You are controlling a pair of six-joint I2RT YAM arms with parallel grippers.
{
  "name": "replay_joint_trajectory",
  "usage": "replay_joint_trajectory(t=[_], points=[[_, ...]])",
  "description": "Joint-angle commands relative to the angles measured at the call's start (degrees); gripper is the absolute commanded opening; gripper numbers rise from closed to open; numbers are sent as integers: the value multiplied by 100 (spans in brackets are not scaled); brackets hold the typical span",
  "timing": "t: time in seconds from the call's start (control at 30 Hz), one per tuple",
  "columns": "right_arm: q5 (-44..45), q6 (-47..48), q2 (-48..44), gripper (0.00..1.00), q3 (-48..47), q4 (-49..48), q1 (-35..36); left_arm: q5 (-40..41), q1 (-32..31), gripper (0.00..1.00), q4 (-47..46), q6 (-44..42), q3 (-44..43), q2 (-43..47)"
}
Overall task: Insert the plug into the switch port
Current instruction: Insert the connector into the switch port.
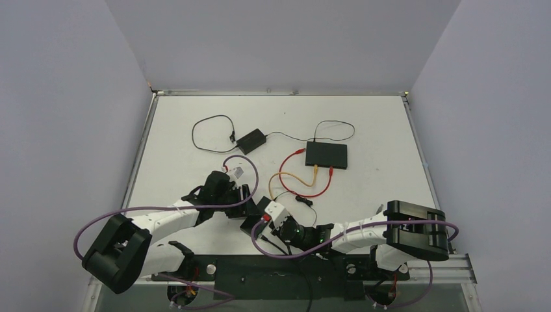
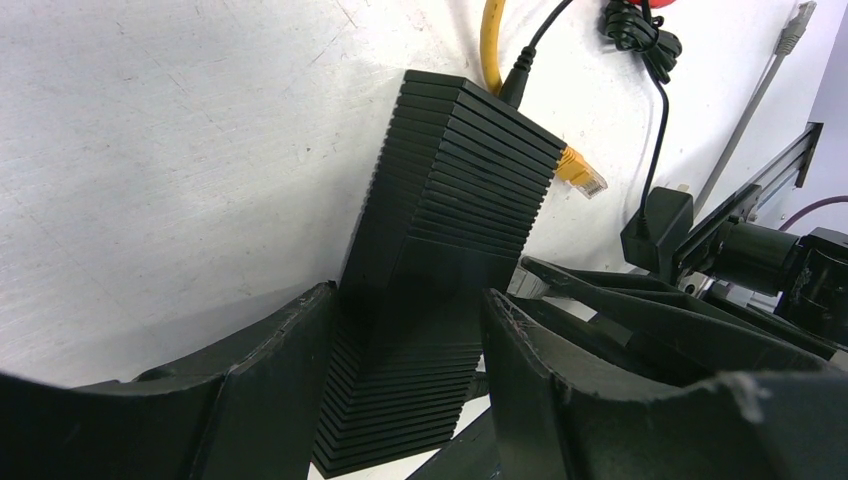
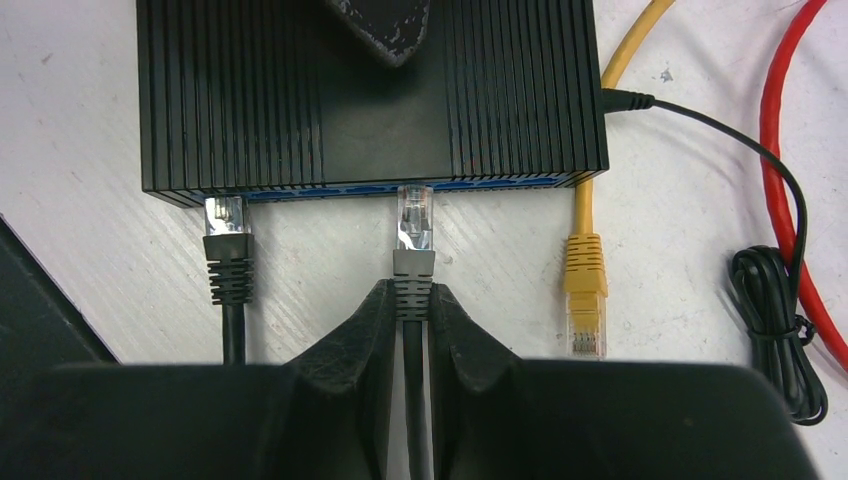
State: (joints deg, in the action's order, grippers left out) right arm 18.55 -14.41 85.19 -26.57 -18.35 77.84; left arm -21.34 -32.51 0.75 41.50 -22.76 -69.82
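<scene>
Touching switch (image 3: 370, 90) port, grey plug (image 3: 414, 240), black plug (image 3: 228, 255) in another.

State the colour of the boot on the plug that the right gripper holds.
Grey plug boot, clearest in right wrist view.

Black box (image 1: 327, 155) sits far out on white table (image 1: 390, 130), using it as landmark. Red cable (image 1: 310, 195) loops off box's near-left side. Yellow cable (image 1: 316, 171) plugged in box's near edge, trails nearer. Small adapter (image 1: 251, 140) just left of box, thin wire loop (image 1: 193, 133) further left. Tied cord bundle (image 1: 304, 201) nearer than box.
</scene>
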Motion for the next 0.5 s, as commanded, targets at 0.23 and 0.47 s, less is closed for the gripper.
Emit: replay_joint_trajectory(t=[0.23,0.47], points=[[468,114,-144,0,-146,-287,173,-228,22,52,-337,-95,33,-113],[237,93,-39,0,-175,-463,177,-248,17,52,-373,-90,27,-140]])
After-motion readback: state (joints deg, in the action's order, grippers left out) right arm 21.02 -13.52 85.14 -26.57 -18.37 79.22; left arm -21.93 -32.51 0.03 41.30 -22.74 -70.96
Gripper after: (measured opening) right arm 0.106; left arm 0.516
